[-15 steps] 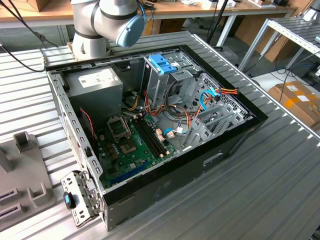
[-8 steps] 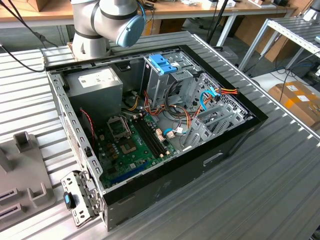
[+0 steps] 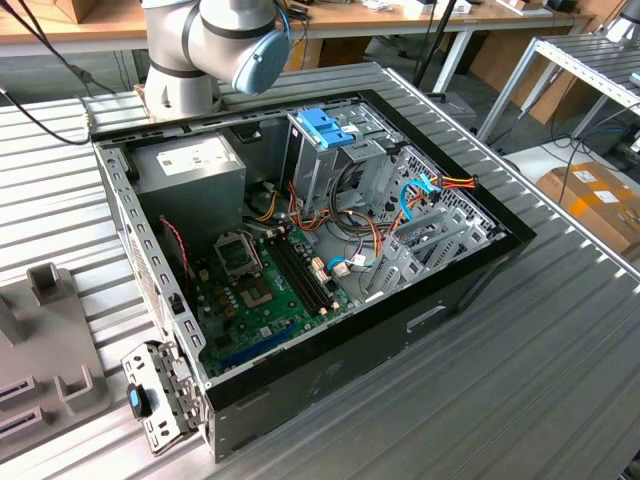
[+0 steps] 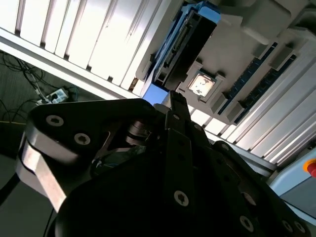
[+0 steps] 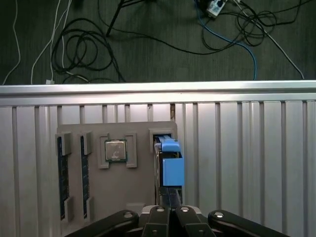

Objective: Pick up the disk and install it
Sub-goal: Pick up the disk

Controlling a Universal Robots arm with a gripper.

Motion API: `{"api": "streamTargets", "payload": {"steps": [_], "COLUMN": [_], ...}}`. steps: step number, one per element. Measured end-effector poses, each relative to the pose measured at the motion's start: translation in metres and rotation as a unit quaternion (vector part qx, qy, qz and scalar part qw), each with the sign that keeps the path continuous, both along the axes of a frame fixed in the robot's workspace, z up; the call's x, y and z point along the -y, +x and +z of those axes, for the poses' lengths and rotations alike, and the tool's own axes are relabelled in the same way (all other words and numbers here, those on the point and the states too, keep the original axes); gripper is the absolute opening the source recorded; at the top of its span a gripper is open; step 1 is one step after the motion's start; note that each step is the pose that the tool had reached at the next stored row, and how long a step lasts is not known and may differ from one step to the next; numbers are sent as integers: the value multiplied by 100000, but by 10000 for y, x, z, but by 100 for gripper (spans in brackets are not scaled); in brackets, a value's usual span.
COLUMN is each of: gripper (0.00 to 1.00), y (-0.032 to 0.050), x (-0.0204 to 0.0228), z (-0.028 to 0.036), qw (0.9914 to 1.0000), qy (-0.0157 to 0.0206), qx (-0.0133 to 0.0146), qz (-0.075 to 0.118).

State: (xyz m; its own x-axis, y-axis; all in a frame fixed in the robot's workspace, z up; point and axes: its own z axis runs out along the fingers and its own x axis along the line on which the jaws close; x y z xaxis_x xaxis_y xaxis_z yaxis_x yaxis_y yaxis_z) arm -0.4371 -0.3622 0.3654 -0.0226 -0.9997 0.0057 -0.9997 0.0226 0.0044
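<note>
Hidden behind the gripper (image 5: pixel 171 196) in the first wrist view: the near end of the disk (image 5: pixel 172 168), standing on edge in the grey holder (image 5: pixel 140 148), and the holder's rim there. Gripper body cut off by the picture's edge. Cannot tell whether gripper and disk touch. In the second wrist view, the near end of the disk covered by the dark gripper, and the holder cut off at the edge. In the exterior view, holder cut off at the exterior view's left; arm (image 3: pixel 215 40), well apart from the holder, cut off above.

Open computer case (image 3: pixel 400 330) on slatted table (image 3: pixel 520 380); chip (image 5: pixel 115 150) in grey holder (image 5: pixel 133 185)
</note>
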Motion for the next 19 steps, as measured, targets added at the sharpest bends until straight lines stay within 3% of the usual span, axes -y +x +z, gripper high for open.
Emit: {"api": "streamTargets", "payload": {"steps": [7,15,19], "gripper": [11,11,11], "y": [124,126,126], "x": [-1,0,0], "z": [-20,-150,-161], "qw": [99997,99995,99996], "qy": [-2,-137,-146], "qx": [3,-2,-8], "qz": [735,972,867]}}
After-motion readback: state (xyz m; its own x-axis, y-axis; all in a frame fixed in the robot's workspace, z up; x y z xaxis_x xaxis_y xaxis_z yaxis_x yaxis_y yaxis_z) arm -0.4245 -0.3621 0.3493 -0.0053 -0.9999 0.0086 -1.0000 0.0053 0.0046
